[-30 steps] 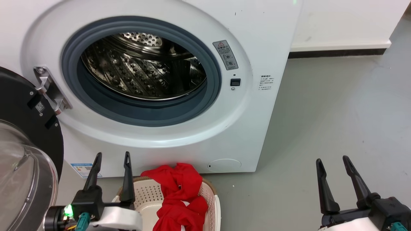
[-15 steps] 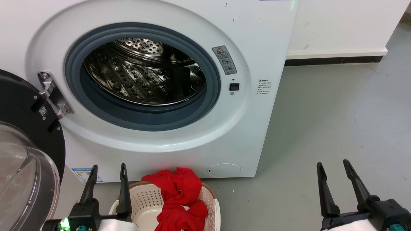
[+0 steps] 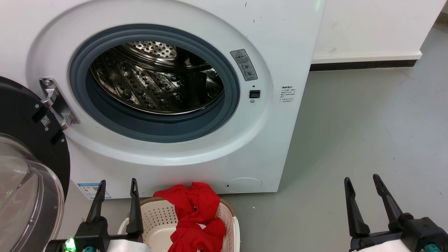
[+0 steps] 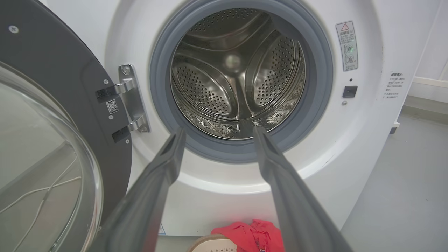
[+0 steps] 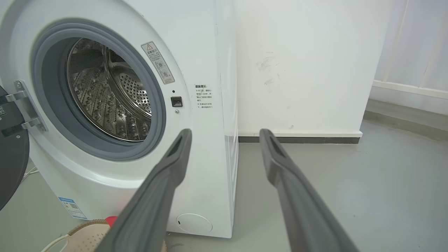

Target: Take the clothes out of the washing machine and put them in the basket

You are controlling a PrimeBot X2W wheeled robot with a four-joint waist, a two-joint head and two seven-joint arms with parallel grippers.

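EMPTY-HANDED AT THE MACHINE: The left gripper [image 3: 118, 182] hangs at the lower left of the head view. Its two long dark fingers are spread well apart and point to 12 o'clock, with nothing between them.

Just beside it, at 3 o'clock, stands the small cream-white perforated plastic basket [image 3: 157, 214] with its brown rim. In it the soft bright red fabric clothes [image 3: 196, 213] lie heaped along the right side, one fold draped over the rim nearest the machine. The heap's long axis runs from 12 to 6 o'clock.

The right gripper [image 3: 361, 178] is likewise spread wide and holds nothing. It is well apart from the basket, which lies at its 9 o'clock across bare grey floor [image 3: 367, 122]. The left arm is plainly the nearer to both basket and opening.

At 12 o'clock from the left gripper rises the large white front-loading washing machine [image 3: 280, 42]. Its black-rimmed glass porthole door [image 3: 31, 140] is swung open at 9 o'clock.

The left wrist view looks straight into the perforated steel drum [image 4: 238, 70], where no red fabric shows. The fingers hide a small part of the drum's lower lip.

Judged from this, the transfer looks not yet begun. The first reach would fall to the left arm, to the basket just beside it.
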